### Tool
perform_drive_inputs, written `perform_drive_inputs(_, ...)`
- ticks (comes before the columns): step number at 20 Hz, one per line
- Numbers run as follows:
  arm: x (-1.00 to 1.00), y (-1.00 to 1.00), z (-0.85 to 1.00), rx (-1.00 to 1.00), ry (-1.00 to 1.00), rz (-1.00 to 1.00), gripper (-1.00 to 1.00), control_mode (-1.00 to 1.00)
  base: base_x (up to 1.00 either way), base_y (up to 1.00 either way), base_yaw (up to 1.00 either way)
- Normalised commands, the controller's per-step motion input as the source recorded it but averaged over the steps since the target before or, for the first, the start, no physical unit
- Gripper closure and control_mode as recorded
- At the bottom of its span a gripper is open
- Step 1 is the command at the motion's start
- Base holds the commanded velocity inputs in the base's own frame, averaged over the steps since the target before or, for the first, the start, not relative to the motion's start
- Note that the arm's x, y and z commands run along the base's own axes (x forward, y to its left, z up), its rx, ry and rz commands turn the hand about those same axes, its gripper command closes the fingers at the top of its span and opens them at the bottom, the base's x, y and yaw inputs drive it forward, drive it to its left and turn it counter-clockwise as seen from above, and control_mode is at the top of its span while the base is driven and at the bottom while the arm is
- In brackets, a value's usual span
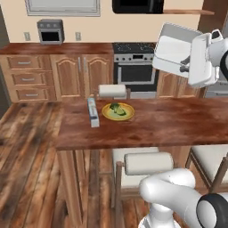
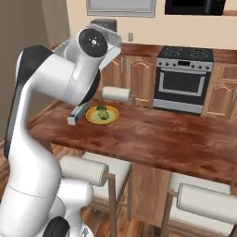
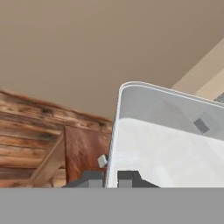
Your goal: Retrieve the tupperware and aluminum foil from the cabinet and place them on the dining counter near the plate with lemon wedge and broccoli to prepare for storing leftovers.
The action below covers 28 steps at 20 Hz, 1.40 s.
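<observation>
The shallow, pale grey-white translucent tupperware [image 1: 174, 52] was up in the air, pinched by its rim in the two-finger gripper [image 3: 111, 178], whose dark fingertips were clenched close together on the container's near edge. In the hand view the tray spread away from the fingers toward one o'clock, its raised rim curving round at the far corner. In the left base view it hung tilted at the two o'clock part of the picture, in front of the stove [image 1: 135, 67] and well above the reddish-brown polished wooden dining counter [image 1: 178, 122].

The relation that mattered was tray to plate. The yellow plate [image 1: 118, 111] carrying the dark green broccoli floret [image 1: 115, 107] sat on the counter down toward eight o'clock from the held tray, well apart from it. The lemon wedge lay on the plate beside the broccoli. The long narrow white-and-silver aluminum foil box [image 1: 92, 111] already lay just beside the plate at its nine o'clock, long axis running from six to twelve. Bare counter lay at the plate's three o'clock, and that looked the likely landing place; the carry would call for lowering and levelling the tray.

The white arm was raised high, wrist bent, the hand held above the counter's far side. In the right base view its big joint hid most of the tupperware [image 2: 111, 38].
</observation>
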Motion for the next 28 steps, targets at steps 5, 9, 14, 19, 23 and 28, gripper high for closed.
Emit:
perform_drive_inputs(5,0.0,0.0,0.0,0.0,0.0,0.0,1.0,1.0,0.63,0.14,0.14)
perform_drive_inputs(9,0.0,0.0,0.0,0.0,0.0,0.0,1.0,1.0,0.72,0.0,0.0)
perform_drive_inputs(14,0.0,0.0,0.0,0.0,0.0,0.0,1.0,1.0,0.82,0.06,0.0)
perform_drive_inputs(19,0.0,0.0,0.0,0.0,0.0,0.0,1.0,1.0,0.89,0.08,-0.12)
perform_drive_inputs(23,0.0,0.0,0.0,0.0,0.0,0.0,1.0,1.0,0.89,0.06,-0.27)
perform_drive_inputs(28,0.0,0.0,0.0,0.0,0.0,0.0,1.0,1.0,0.69,0.02,-0.34)
